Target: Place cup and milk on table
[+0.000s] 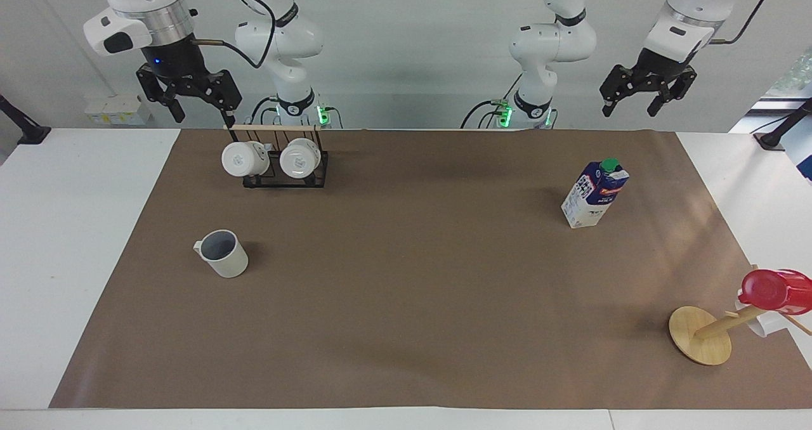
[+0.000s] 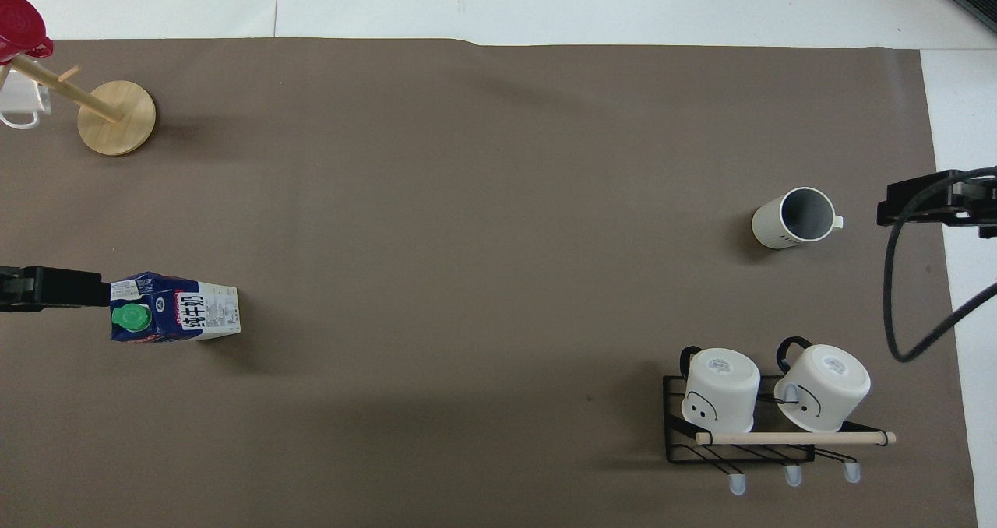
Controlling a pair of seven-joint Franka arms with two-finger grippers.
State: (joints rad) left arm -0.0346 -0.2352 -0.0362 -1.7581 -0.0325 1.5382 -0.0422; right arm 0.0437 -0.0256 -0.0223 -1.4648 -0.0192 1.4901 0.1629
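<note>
Cup [image 1: 223, 253] and milk [image 1: 594, 193] upright on surface [image 1: 406, 303], well apart; left hand [image 1: 647, 91] and right hand [image 1: 188, 94] raised, open, empty. Best kept clear of both.

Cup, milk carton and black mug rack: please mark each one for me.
cup [image 1: 223, 255], facing view, on its cream outer wall below the rim.
milk carton [image 1: 587, 205], facing view, on its white front panel.
black mug rack [image 2: 676, 427], overhead view, on its wire frame beside the hung mugs.
</note>
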